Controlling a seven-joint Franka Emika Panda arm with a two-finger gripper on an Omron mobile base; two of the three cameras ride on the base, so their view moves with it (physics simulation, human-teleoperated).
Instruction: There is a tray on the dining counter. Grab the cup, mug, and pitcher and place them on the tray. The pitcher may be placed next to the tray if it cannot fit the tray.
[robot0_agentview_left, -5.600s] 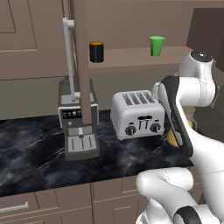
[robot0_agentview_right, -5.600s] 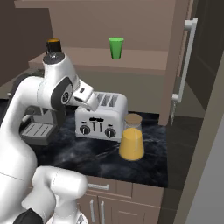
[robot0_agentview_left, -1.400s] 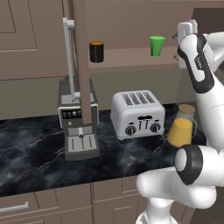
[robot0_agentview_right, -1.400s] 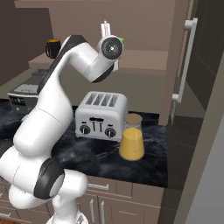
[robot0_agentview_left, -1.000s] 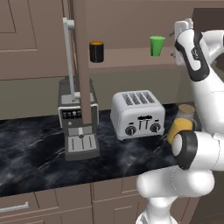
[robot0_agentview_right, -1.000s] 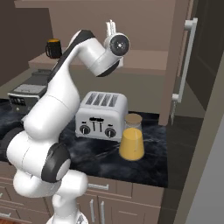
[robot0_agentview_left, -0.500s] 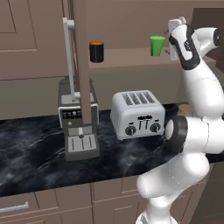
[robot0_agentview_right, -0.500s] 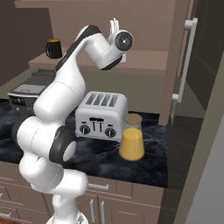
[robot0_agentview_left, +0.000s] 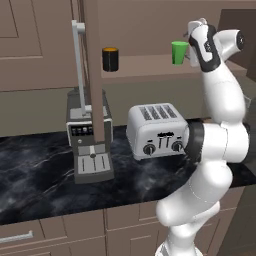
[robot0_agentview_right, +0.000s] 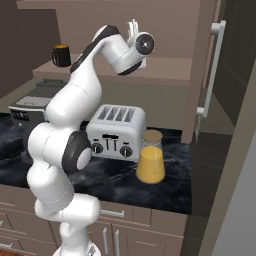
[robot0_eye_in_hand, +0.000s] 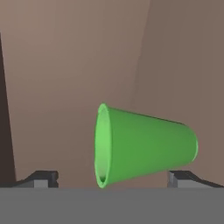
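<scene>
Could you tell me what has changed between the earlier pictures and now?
The arm swung up from beside the toaster to the shelf, bringing the open gripper level with the green cup; nothing is grasped yet. The cup, black mug, pitcher and coffee machine stayed put.

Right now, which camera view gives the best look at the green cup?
The hand view: the cup appears large and close, rim to base, between the open gripper's fingertips. The left base view shows it small on the shelf, beside the hand. In the right base view the arm hides it.
</scene>
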